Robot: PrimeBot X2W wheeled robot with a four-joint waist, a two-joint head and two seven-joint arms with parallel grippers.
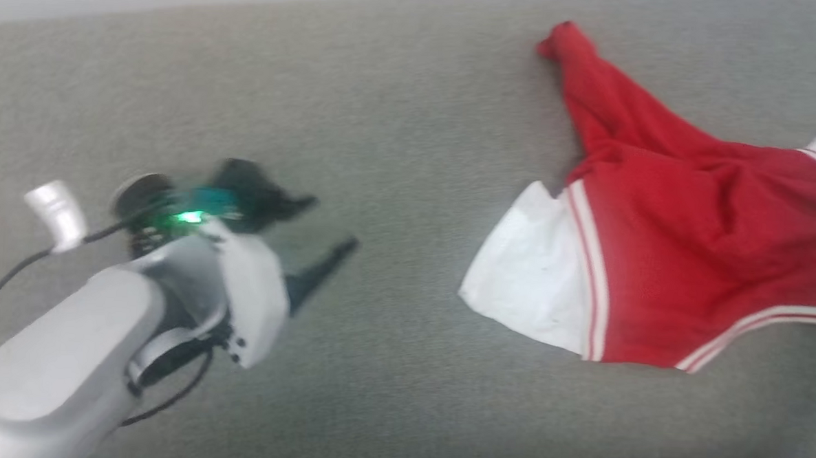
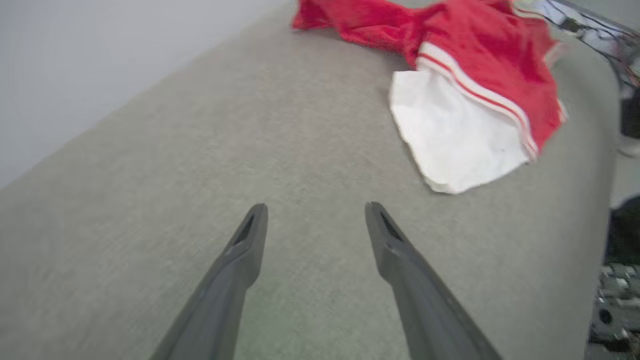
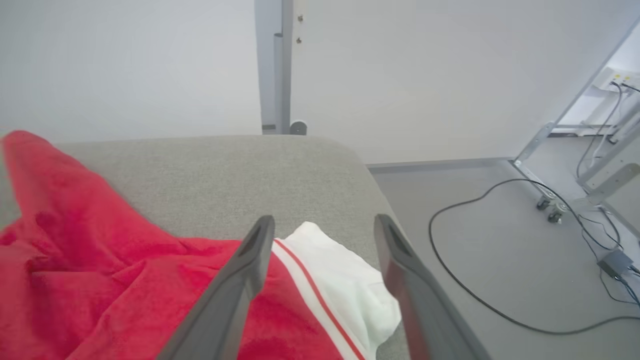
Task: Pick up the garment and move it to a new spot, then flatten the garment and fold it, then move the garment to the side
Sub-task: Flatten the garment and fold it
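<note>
While garment point(image 1: 689, 255) lies crumpled on grey cushion point(image 1: 385, 118) | left claw point(image 2: 316, 207) wide, empty | right claw point(image 3: 324, 219) wide, over white sleeve point(image 3: 345, 280)

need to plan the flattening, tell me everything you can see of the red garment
The garment is a soft, bright-red shirt with white sleeves edged in red-and-white striped trim. It lies crumpled and unfolded on the grey fabric surface, with one red corner trailing away and one white sleeve spread flat. The right tool hangs open over its other sleeve, gripping nothing; contact unclear.
</note>
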